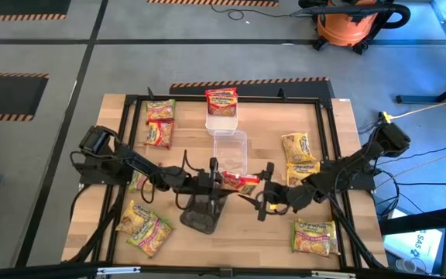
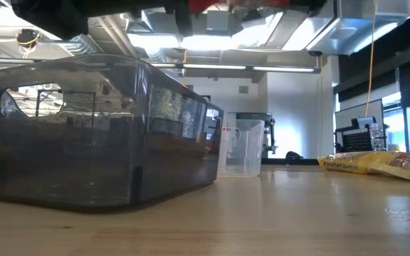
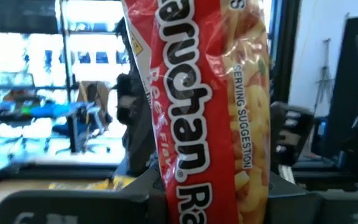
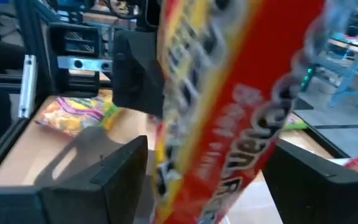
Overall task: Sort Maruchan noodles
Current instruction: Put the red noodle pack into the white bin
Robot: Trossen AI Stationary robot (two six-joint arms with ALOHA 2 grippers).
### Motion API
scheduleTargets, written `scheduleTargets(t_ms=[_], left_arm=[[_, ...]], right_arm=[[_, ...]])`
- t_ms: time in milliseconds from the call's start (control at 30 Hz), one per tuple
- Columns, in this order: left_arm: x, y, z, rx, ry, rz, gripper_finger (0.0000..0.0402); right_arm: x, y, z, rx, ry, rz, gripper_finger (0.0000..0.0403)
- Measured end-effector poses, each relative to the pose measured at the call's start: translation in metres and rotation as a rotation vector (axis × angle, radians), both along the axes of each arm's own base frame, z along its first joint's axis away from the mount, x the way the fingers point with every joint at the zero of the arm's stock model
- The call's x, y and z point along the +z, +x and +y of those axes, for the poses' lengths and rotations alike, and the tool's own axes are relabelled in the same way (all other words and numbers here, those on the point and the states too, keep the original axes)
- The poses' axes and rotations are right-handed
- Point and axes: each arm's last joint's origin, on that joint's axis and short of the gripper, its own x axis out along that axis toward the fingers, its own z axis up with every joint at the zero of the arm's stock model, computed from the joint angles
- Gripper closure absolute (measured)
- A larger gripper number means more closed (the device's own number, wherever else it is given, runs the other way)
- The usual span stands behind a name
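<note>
A red packet [image 1: 241, 182] is held clamped in the left gripper [image 1: 221, 180] before the right gripper's [image 1: 260, 194] spread fingers — one sorted, most packets left scattered.

Red noodle packet [image 1: 241, 183] up off the table, just in front of the clear tray [image 1: 231, 149]. Another red packet [image 1: 221, 101] atop the white tray behind it. Green-and-pink packets [image 1: 159, 124] left of that clear tray, yellow packets [image 1: 299, 159] to its right.
</note>
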Motion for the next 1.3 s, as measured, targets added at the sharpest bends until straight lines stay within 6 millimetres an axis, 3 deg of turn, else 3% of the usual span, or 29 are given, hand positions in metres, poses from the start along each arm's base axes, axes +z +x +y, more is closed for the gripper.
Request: scheduleTargets(t_ms=[133,233,500,600,733,900,1133,1300], left_arm=[[0.004,-0.001,0.002,0.004,0.048,-0.048,0.0322],[0.006,-0.001,0.004,0.008,0.068,-0.063,0.0322],[0.004,0.0,0.003,0.015,0.096,-0.045,0.0322],[0.002,0.0,0.004,0.018,0.078,-0.025,0.0322],[0.002,0.001,0.006,0.023,0.0,0.02,0.0313],[0.015,-0.009,0.014,0.012,-0.045,0.172,0.0272],[0.044,-0.045,0.027,0.006,-0.082,0.386,0.0201],[0.061,-0.069,0.037,0.025,-0.082,0.45,0.0167]], right_arm=[[0.005,0.006,-0.004,0.04,0.023,-0.01,0.013],[0.006,0.007,-0.007,0.034,0.006,-0.014,0.0155],[0.007,0.007,-0.007,0.036,-0.077,-0.012,0.0315],[0.006,0.007,-0.007,0.032,-0.107,0.005,0.0355],[0.003,0.007,-0.008,0.033,-0.131,0.036,0.0357],[-0.001,0.006,-0.009,0.018,-0.116,0.064,0.0358],[-0.007,0.0,-0.018,0.017,-0.051,0.179,0.0361],[-0.021,0.003,-0.041,0.078,0.081,0.352,0.0361]])
